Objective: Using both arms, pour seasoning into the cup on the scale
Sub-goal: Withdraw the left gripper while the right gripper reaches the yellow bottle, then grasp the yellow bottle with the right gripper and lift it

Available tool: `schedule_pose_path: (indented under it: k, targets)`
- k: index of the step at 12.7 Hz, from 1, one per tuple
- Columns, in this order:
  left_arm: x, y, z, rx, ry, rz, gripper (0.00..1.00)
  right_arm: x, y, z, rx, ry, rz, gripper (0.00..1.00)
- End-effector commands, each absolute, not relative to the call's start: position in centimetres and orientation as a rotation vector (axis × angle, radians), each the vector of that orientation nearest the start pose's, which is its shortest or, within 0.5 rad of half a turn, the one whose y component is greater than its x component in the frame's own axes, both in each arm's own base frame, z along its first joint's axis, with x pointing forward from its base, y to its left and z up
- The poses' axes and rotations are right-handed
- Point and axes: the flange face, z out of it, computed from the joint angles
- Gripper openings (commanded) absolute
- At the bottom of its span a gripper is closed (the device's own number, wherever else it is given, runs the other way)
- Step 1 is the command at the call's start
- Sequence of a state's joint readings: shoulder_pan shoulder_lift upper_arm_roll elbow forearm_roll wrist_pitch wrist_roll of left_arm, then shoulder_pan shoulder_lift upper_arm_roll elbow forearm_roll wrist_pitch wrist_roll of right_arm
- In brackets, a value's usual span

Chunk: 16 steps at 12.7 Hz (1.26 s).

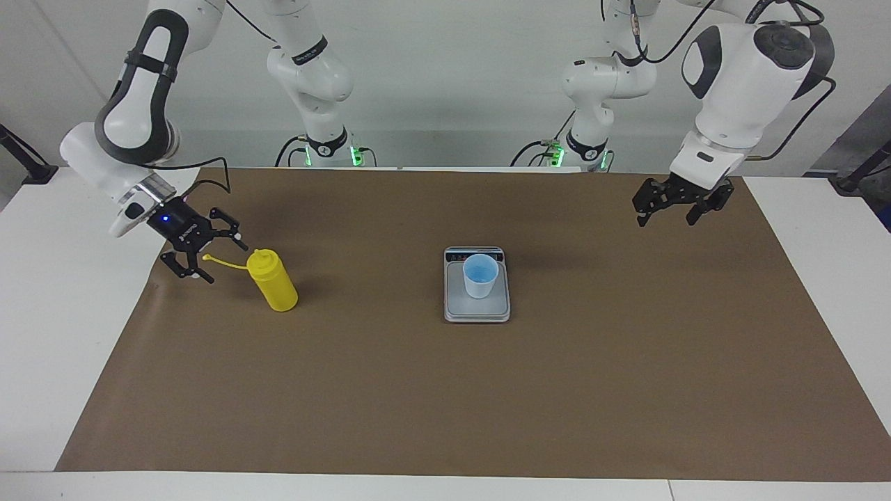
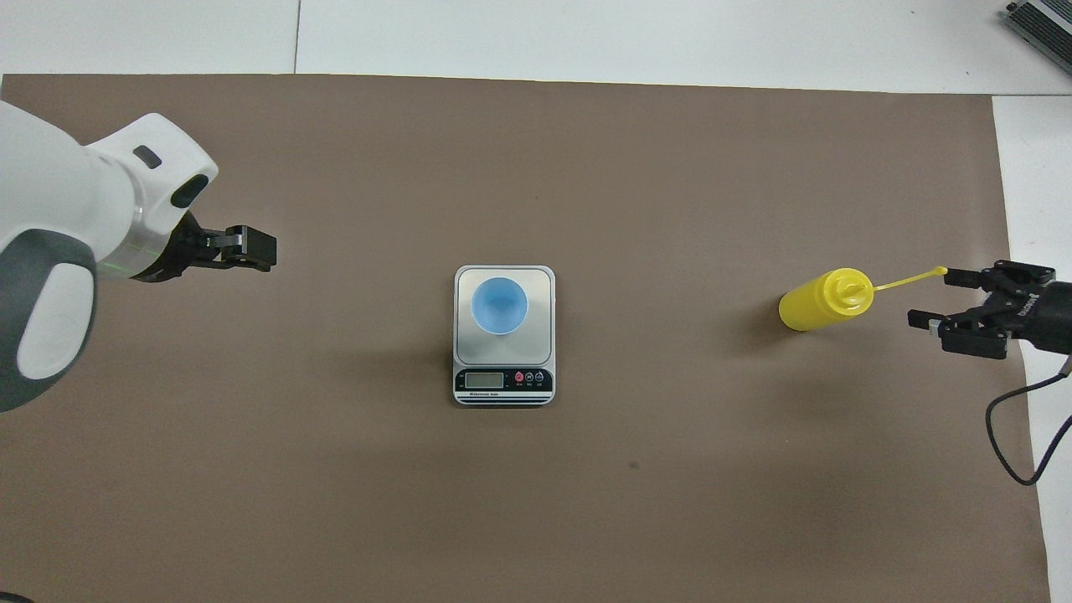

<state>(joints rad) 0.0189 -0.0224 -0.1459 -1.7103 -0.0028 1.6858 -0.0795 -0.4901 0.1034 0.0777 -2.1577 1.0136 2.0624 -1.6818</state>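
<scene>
The yellow seasoning bottle (image 1: 276, 284) (image 2: 822, 301) stands upright on the brown mat toward the right arm's end of the table. Its thin cap strap (image 1: 226, 262) (image 2: 909, 280) points at my right gripper. My right gripper (image 1: 219, 259) (image 2: 934, 297) is open and raised beside the bottle, apart from its body. The strap's tip reaches its fingers; I cannot tell if they touch. The light blue cup (image 1: 480, 276) (image 2: 499, 306) stands upright on the scale (image 1: 477, 311) (image 2: 544, 280) at mid-table. My left gripper (image 1: 669, 207) (image 2: 251, 248) is open and empty, raised over the mat toward the left arm's end.
A brown paper mat (image 1: 445, 403) (image 2: 536, 502) covers most of the white table. The scale's display strip (image 2: 503, 380) is at its end nearer the robots. A black cable (image 2: 1017, 435) trails from the right gripper. A grey device (image 2: 1043, 21) sits at the table's corner.
</scene>
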Motion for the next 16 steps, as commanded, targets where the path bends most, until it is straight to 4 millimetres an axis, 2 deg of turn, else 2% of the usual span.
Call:
schedule_pose_path:
  k: [1,3,5,6,8,10,14,16]
  targets:
    - [53.7,-5.4,62.0,-3.15,0.164,0.028,1.0,50.9,-16.9,33.4,-2.254,-0.821,-0.923,1.0]
    - [52.7,-3.6,63.5,-3.142,0.224,0.001,1.0,51.0,-16.6,31.0,-2.202,-0.842,-0.952,1.0]
    - [52.2,-4.2,63.0,-3.138,0.228,-0.001,1.0,51.4,-15.8,27.8,-2.094,-0.825,-1.05,1.0]
    - [52.1,-4.6,62.9,-3.137,0.24,0.004,1.0,51.6,-15.3,26.9,-2.062,-0.822,-1.078,1.0]
    - [52.1,-3.7,63.0,-3.14,0.204,0.007,1.0,52.2,-13.8,27.1,-2.033,-0.818,-1.09,1.0]
    - [52.1,-3.5,63.4,-3.151,0.113,0.007,1.0,52.0,-13.6,27.0,-2.025,-0.822,-1.087,1.0]
    - [52.0,-3.4,63.6,-3.156,0.104,0.024,1.0,52.4,-12.7,27.1,-2.012,-0.833,-1.083,1.0]
    - [51.9,-3.0,63.6,-3.156,0.095,0.033,1.0,53.0,-10.7,27.1,-1.987,-0.803,-1.102,1.0]
